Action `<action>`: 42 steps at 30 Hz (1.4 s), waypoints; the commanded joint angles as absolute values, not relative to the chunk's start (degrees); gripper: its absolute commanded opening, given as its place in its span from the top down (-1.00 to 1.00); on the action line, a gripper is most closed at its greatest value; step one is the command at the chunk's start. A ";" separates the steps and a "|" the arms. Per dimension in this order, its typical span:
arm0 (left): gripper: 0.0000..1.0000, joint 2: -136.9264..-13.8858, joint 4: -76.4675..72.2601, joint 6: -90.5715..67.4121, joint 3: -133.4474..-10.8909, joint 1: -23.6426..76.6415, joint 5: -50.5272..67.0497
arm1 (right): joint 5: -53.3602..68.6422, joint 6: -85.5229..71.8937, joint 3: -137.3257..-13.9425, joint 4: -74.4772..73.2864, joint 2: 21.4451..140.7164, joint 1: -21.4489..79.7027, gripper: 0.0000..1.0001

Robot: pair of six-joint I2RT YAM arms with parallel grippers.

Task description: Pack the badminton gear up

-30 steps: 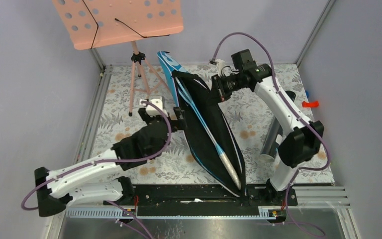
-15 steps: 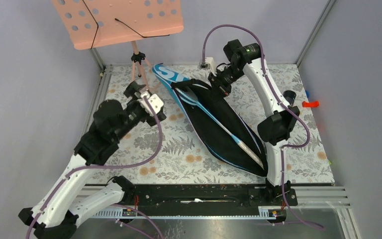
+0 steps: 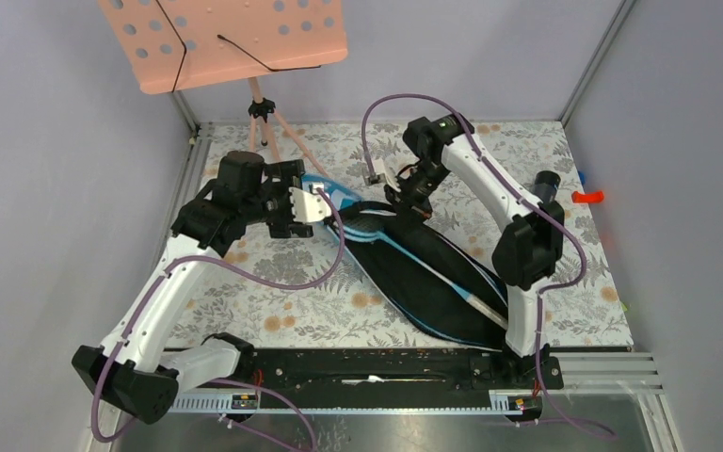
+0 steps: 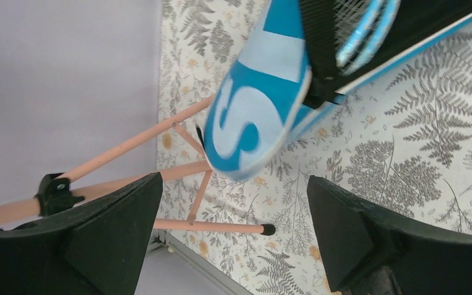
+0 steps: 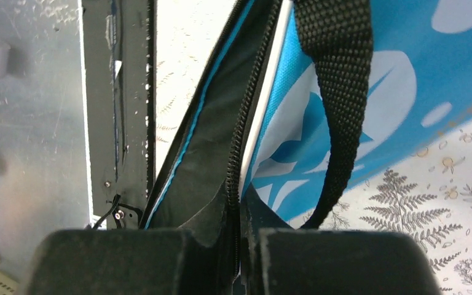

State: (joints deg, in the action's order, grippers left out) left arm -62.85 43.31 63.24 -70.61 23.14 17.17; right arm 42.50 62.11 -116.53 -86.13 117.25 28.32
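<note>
The blue racket bag is laid slantwise across the flower-patterned table, its narrow handle end towards the near right and its wide end towards the far middle. The bag is unzipped, so that its black lining is shown in the top view. A racket with a light-blue frame is seen inside it, and the cream handle is pointed at the narrow end near the right arm's base. The right claw is brought down at the wide end of the bag, and its fingers are closed on the zipped edge; in the right wrist view the zipper teeth are seen running straight into the pinch. A black woven strap is looped across the blue and white outer face of the bag just beside that edge. The left claw is held above the table beside the wide end of the bag, with its fingers spread wide and nothing between them. Below it the rounded blue tip of the bag with a large white letter is seen, and racket strings are visible in the opening. The pink music stand is set at the far left, and its tripod legs are planted just beside the bag's tip.
</note>
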 commanded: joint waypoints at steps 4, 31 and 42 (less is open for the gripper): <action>-0.98 -66.93 49.76 73.76 -70.10 21.57 22.07 | 46.46 65.63 -111.91 -92.79 106.55 31.45 1.00; 1.00 -66.79 55.77 80.45 -68.71 18.84 25.96 | 49.21 68.31 -120.45 -96.91 106.96 33.44 0.77; 1.00 -56.88 47.03 73.22 -65.89 14.45 16.49 | 31.05 29.28 -126.31 -78.99 100.47 33.44 -0.99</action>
